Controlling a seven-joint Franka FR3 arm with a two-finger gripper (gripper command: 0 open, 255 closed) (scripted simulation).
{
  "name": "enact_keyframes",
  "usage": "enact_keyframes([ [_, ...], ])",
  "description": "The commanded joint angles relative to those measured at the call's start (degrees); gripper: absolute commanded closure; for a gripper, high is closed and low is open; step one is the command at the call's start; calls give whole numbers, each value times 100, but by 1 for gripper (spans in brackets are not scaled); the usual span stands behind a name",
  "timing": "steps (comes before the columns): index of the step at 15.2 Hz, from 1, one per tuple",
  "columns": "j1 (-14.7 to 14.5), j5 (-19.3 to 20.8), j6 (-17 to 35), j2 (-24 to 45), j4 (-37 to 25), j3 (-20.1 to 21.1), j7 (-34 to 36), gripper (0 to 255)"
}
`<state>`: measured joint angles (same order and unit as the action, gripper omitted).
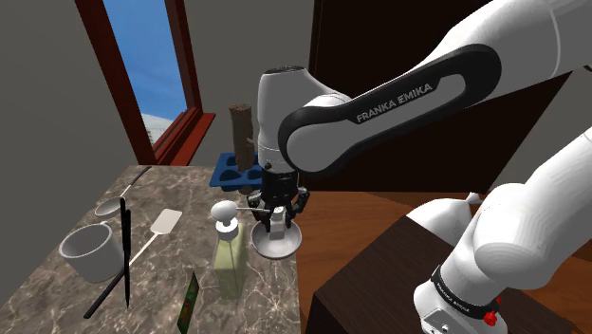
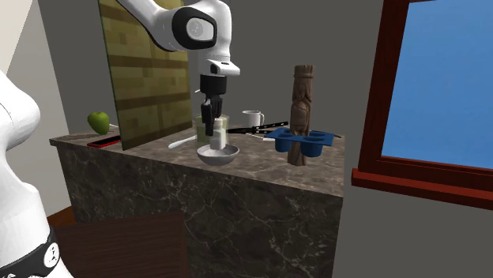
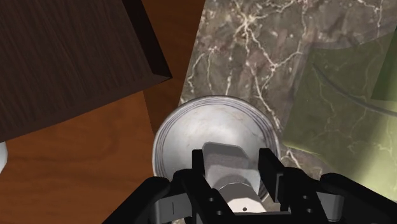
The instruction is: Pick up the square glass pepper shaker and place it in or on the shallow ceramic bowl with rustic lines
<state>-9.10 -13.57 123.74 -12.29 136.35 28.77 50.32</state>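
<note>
Claw (image 3: 233, 160) clamped on pepper shaker (image 3: 224, 151), lower centre of wrist view; held upright above bowl (image 3: 164, 135) middle so release lands it inside.

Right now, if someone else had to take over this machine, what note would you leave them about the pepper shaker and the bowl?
Gripper: shut on the pepper shaker, fingers clasping its sides.
Shaker: upright over the middle of the shallow bowl, down at its rim. I cannot tell if it touches the bowl's floor.
Bowl: at the marble counter's edge, beside a pale green bottle.
Done: pickup and carry.
Left: lower if needed, open the fingers, lift away.
</note>
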Motion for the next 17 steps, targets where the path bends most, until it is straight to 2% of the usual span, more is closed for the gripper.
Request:
enact_keyframes([
  [1, 1, 1, 5, 3, 1, 0, 0, 255],
  [4, 0, 1, 4, 3, 1, 0, 0, 255],
  [5, 0, 1, 4, 3, 1, 0, 0, 0],
  [10, 0, 1, 4, 3, 1, 0, 0, 0],
  [14, 28, -22, -780, -322, -466, -144, -57, 0],
  [17, 27, -22, -780, -322, -466, -145, -57, 0],
])
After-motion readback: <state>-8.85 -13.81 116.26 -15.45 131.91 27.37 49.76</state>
